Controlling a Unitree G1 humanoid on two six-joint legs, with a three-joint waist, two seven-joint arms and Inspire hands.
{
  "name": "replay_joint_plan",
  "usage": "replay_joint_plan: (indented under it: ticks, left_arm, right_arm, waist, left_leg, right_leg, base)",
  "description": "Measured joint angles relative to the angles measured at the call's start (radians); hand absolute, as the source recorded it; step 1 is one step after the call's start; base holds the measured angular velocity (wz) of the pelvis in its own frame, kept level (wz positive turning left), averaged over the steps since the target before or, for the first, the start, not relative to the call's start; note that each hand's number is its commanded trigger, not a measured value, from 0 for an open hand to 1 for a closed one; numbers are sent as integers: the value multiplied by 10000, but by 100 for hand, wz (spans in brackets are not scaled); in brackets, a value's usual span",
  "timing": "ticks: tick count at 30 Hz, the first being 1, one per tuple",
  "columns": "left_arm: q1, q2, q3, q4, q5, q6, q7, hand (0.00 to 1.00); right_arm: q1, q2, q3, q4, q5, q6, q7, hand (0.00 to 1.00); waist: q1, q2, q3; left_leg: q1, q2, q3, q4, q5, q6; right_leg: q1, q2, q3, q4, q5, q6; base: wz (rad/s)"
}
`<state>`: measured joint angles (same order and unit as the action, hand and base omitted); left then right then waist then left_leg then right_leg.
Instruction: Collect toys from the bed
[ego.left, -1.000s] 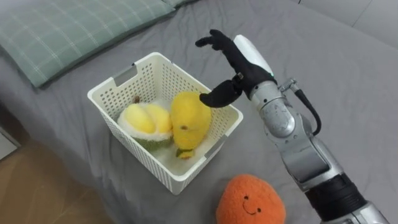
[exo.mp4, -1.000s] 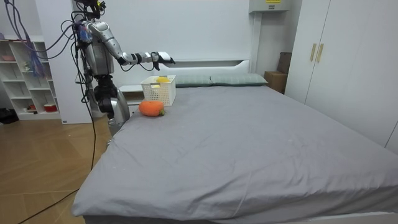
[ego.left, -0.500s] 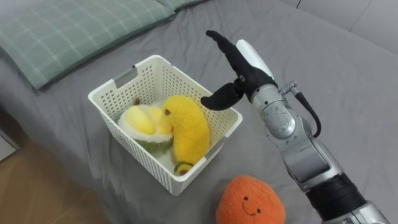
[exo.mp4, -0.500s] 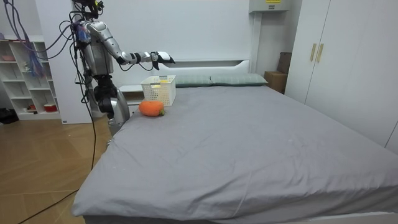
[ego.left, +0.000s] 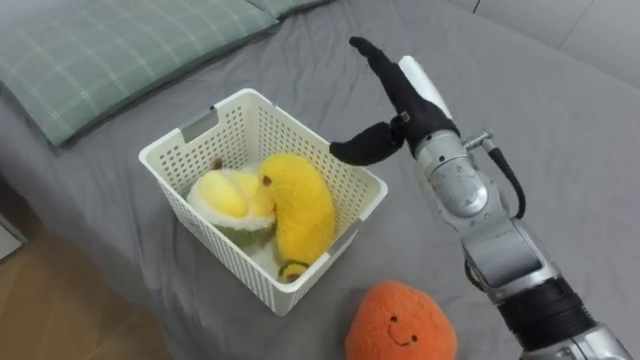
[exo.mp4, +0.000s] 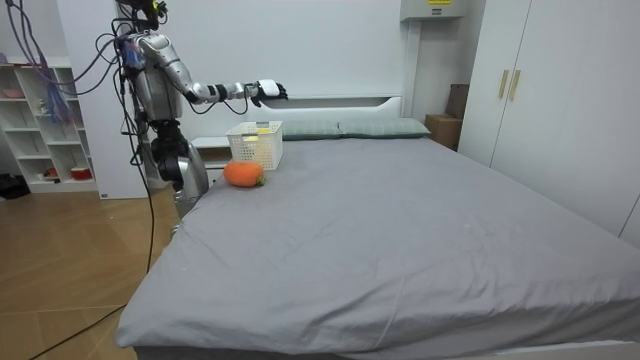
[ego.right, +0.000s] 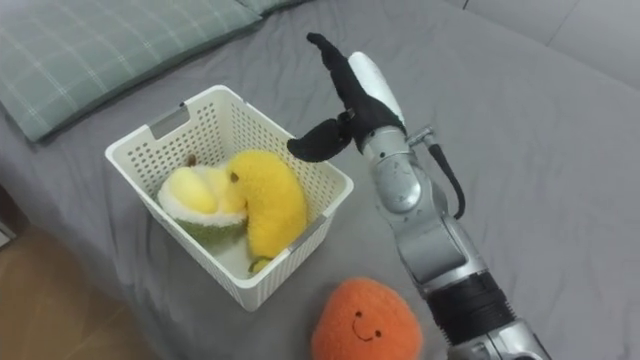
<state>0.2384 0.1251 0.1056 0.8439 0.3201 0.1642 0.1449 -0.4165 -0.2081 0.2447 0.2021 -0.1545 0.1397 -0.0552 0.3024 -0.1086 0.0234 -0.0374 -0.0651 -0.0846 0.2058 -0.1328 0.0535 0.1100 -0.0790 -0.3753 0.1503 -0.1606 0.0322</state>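
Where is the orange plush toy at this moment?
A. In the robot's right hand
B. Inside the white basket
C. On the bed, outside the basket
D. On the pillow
C: the orange toy lies on the grey bed in front of the white basket, while the right hand hovers open and empty by the basket's rim.

In the white basket before me, a yellow plush fruit lies curved, touching a pale-yellow durian plush with a green rind. Just beside the basket's near corner, outside it, an orange plush sits upright, smiling face toward me.
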Motion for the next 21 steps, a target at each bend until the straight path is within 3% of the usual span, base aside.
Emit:
replay_joint_plan:
  ticks: [3,9,16,20,21]
  left_arm:
    - [137,-6,3,16,0,0,46,0]
    - [399,-205,41,490,-25,-145,487,0]
    - [347,-306,361,564,-19,-166,346,0]
    - [225,-281,352,496,-86,-166,224,0]
    - [85,-238,353,573,-150,-172,219,0]
  right_arm:
    - [387,-62,-561,-4,506,-154,-264,0]
    - [1558,-117,-1301,545,1285,-401,-330,0]
    - [2430,-145,-1867,686,1352,-394,67,0]
    - [2443,-214,-1549,1215,1257,-434,621,0]
    - [2452,-252,-1370,1788,1116,-413,836,0]
  waist:
    - [-279,111,13]
    - [-1023,602,-209]
    - [-1602,695,-214]
    - [-1656,709,-180]
    - [-1651,644,-211]
  left_leg:
    - [124,17,118,-21,-14,17]
    - [367,66,555,-114,-58,74]
    - [552,204,939,-183,-123,52]
    - [799,226,987,-290,-153,34]
    - [862,228,999,-338,-151,32]
  right_leg:
    - [60,4,199,4,1,2]
    - [160,-23,503,23,17,30]
    - [156,52,798,26,41,44]
    - [306,91,992,1,41,42]
    - [341,95,1002,0,40,43]
  base:
    - [-11]
    - [-17]
    - [-17]
    - [-12]
    - [0]
